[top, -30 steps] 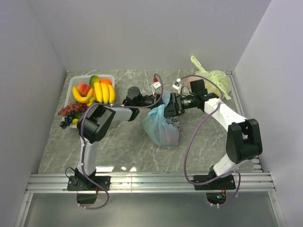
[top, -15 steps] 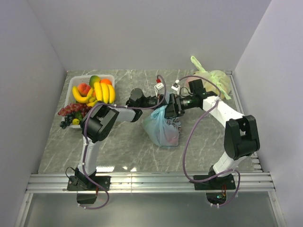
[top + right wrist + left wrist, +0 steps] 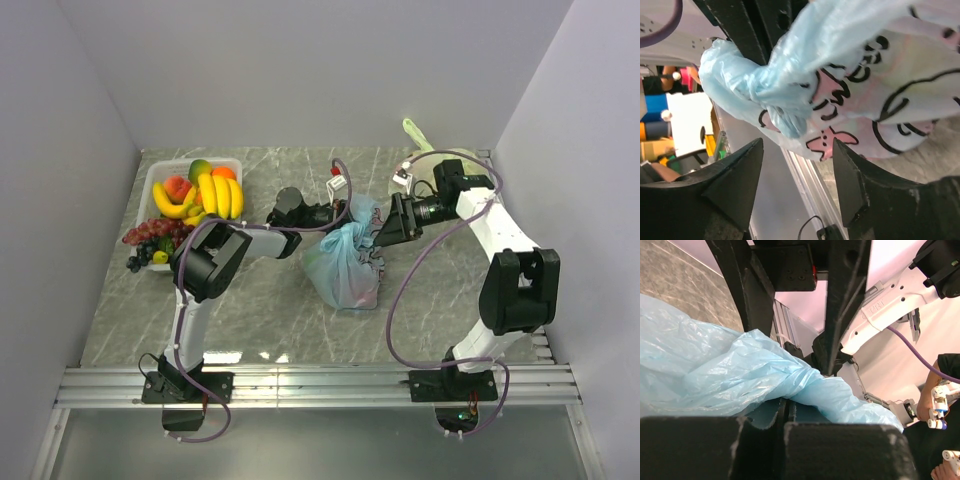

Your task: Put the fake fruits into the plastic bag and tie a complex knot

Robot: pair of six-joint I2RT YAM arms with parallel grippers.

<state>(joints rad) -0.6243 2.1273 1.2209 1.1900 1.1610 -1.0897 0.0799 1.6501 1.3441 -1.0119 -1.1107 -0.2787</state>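
The light-blue plastic bag [image 3: 343, 268] stands mid-table with dark and pink printed marks. Its handle ears are twisted into a knot [image 3: 362, 218] at its top, which also shows in the right wrist view [image 3: 772, 95]. My left gripper [image 3: 340, 211] is shut on a light-blue bag ear [image 3: 805, 385] beside the knot. My right gripper [image 3: 392, 224] is open and empty, a little right of the knot; its fingers [image 3: 735, 180] stand apart beside the bag's top. Fake fruits [image 3: 200, 192], bananas, a peach, an orange and purple grapes [image 3: 150, 240], lie at the back left.
A white tray [image 3: 153, 182] holds the fruit at the back left, with grapes spilling over its front. The pale yellow-green tied bag [image 3: 425, 135] sits at the back right, mostly hidden behind my right arm. A metal rail [image 3: 320, 380] runs along the near table edge.
My right gripper has drawn back to the right from the bag's top, still open but now closing. The left gripper keeps its hold; the bag's top has loosened and spread slightly.
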